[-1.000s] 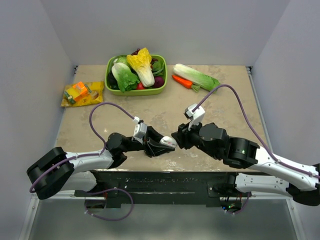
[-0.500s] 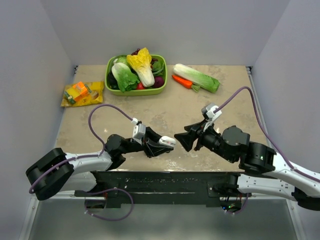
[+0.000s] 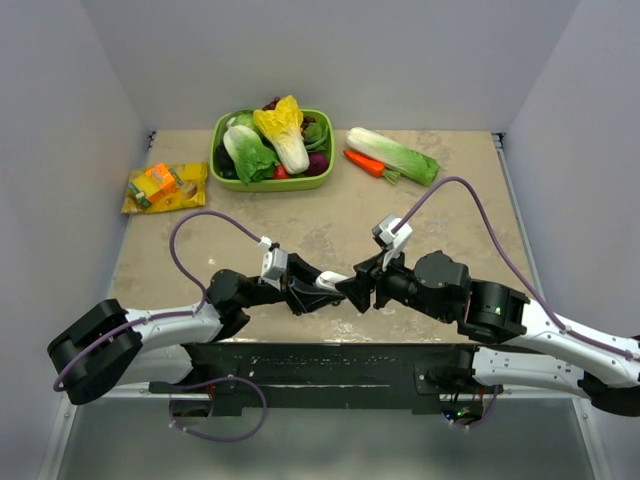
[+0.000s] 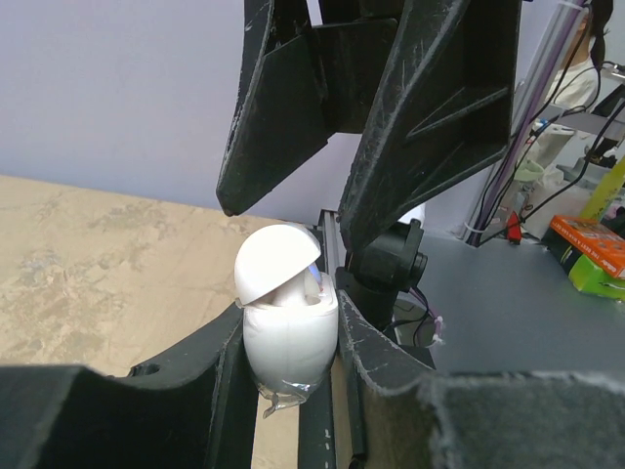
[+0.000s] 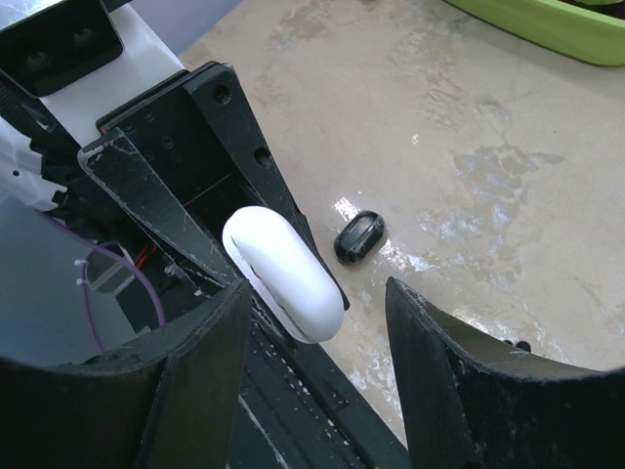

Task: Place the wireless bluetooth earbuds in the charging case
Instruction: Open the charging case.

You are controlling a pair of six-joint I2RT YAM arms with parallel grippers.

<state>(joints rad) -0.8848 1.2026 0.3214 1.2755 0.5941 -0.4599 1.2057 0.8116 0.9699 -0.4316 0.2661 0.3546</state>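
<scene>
My left gripper (image 3: pixel 322 286) is shut on the white egg-shaped charging case (image 3: pixel 334 281) and holds it well above the table. In the left wrist view the case (image 4: pixel 289 332) stands upright between the left fingers with its lid (image 4: pixel 278 256) ajar. My right gripper (image 3: pixel 356 289) is open, and its two black fingers (image 4: pixel 283 107) hang right over the case. In the right wrist view the case (image 5: pixel 283 272) lies between the open right jaws. One black earbud (image 5: pixel 359 237) lies on the table just beyond it. The other earbud is not visible.
A green bowl (image 3: pixel 272 186) of vegetables stands at the back, and its rim also shows in the right wrist view (image 5: pixel 547 24). A cabbage (image 3: pixel 392 153) and a carrot (image 3: pixel 364 162) lie to its right. An orange packet (image 3: pixel 165 187) lies at back left.
The right gripper pulled back to the right from the case half a second ago and has now come back to it, open. The left gripper still holds the case.
</scene>
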